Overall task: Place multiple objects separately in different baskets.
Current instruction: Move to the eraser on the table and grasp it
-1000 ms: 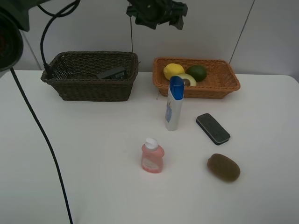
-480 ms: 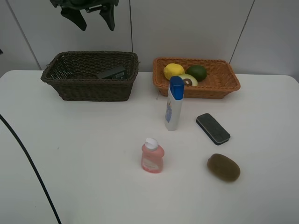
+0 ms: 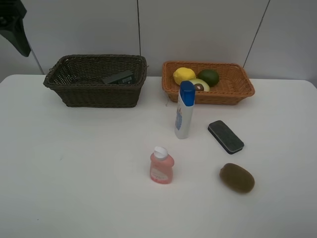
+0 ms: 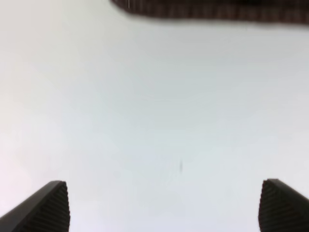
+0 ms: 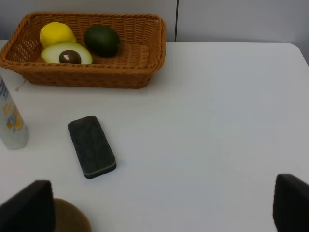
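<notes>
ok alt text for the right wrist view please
A tan basket on a white table holds a lemon, a halved avocado and a whole avocado. Nearer the open right gripper lie a dark eraser and a kiwi, beside a white bottle.

left gripper [image 4: 164, 208]: two dark grey fingers [image 4: 48, 209], wedge-shaped tips, fine ribbing on the faces. right gripper [image 5: 159, 208]: matte black fingers [image 5: 24, 208], blunt, out of focus. left arm [image 3: 17, 29]: black angular piece, far left.
</notes>
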Controlling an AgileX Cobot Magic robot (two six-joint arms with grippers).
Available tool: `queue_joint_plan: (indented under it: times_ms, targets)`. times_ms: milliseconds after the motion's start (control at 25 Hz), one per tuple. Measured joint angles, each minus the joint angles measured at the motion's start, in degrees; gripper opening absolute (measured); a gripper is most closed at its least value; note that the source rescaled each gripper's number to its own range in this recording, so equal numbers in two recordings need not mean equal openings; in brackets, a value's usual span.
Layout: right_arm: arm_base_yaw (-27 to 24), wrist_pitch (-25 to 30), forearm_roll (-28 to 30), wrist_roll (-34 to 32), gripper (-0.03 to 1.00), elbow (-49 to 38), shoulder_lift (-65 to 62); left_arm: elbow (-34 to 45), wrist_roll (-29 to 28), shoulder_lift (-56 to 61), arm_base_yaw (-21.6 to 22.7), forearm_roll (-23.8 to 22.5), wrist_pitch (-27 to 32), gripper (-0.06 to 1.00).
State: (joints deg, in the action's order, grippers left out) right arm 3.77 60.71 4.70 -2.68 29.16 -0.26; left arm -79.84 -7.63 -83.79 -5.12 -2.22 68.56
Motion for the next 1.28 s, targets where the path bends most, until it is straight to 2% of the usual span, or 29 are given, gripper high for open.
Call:
queue_joint_plan:
  times_ms: [320, 480, 640, 840, 960, 1280]
  targets:
    - [0.0, 0.0, 0.0, 0.0, 1.0, 0.0, 0.0, 26.0, 0.1, 33.9, -0.5, 2.2, 0.1, 0.99]
    - [0.0, 0.0, 0.0, 0.0, 1.0, 0.0, 0.0, 34.8, 0.4, 50.4, -0.5, 2.2, -0.9, 0.99]
    - [0.0, 0.0, 0.0, 0.0, 1.0, 0.0, 0.0, 42.1, 3.8, 64.3, -0.5, 2.2, -4.5, 0.99]
    - [0.0, 0.0, 0.0, 0.0, 1.0, 0.0, 0.0, 48.4, 5.7, 77.2, -0.5, 2.2, -8.5, 0.99]
    - [0.0, 0.0, 0.0, 0.0, 1.0, 0.0, 0.0, 50.1, 6.1, 82.1, -0.5, 2.2, -8.5, 0.99]
    - [0.0, 0.0, 0.0, 0.0, 1.0, 0.0, 0.0, 50.8, 6.1, 84.1, -0.5, 4.2, -8.1, 0.99]
